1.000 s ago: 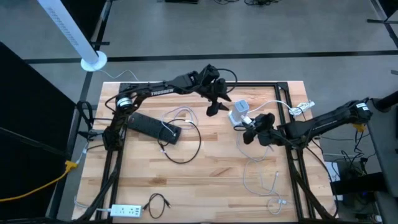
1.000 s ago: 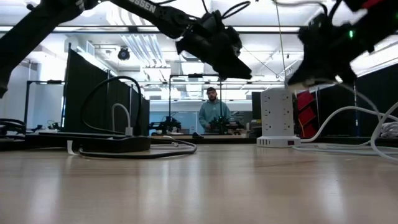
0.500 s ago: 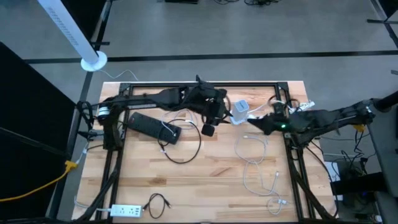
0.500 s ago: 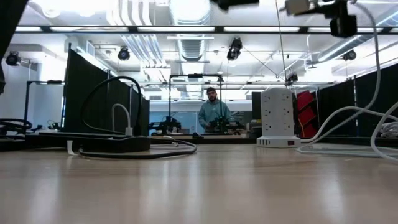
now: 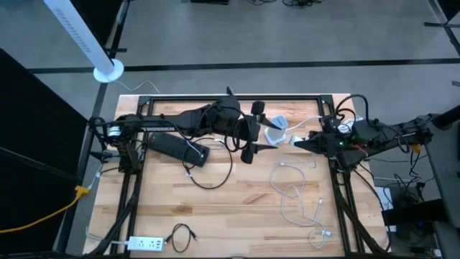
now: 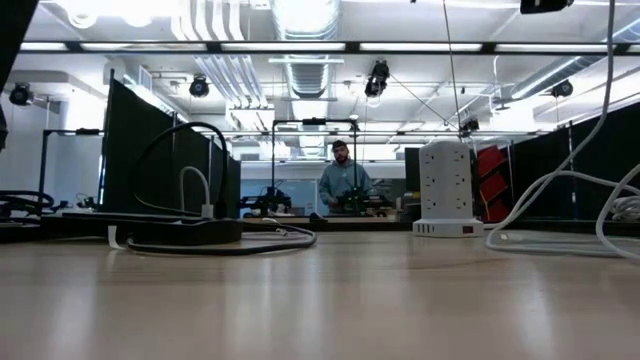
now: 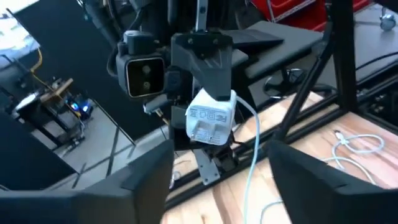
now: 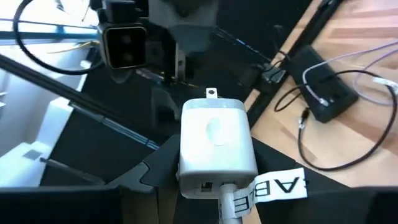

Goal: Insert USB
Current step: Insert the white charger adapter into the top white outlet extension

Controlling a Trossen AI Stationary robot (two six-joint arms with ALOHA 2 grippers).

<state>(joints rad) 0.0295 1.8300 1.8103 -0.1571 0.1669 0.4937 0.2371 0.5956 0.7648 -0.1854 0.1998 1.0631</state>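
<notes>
A: What fills the scene?

B: A pale wooden plank counter (image 5: pixel 237 208) inside a black metal frame (image 5: pixel 302 96). Both dark arms reach toward its far middle. On its left part lies a long black power strip (image 5: pixel 177 146) with a dark cable looping off it.

A: And the tall thing in the low view?

B: A white tower-shaped socket block (image 6: pixel 446 189), standing upright on the counter, with a person in a teal top far behind it in the room.

A: Where is the left tool?

B: The left tool (image 5: pixel 253 133) hangs near the counter's middle, its two dark fingers (image 7: pixel 143 180) spread wide with nothing between them, facing the other arm.

A: And the right one?

B: The right tool (image 5: pixel 298 142) is just across from it, pinching a small white square USB charger plug (image 8: pixel 216 146), held up off the counter between the two arms. A white cable (image 8: pixel 229 208) with a lettered white label (image 8: pixel 280 185) leaves the charger's near end.

A: Anything smaller?

B: Thin white cables (image 5: pixel 296 191) coil loosely on the counter's right part, and a small white power strip (image 5: pixel 146 244) lies at the near left edge.
</notes>
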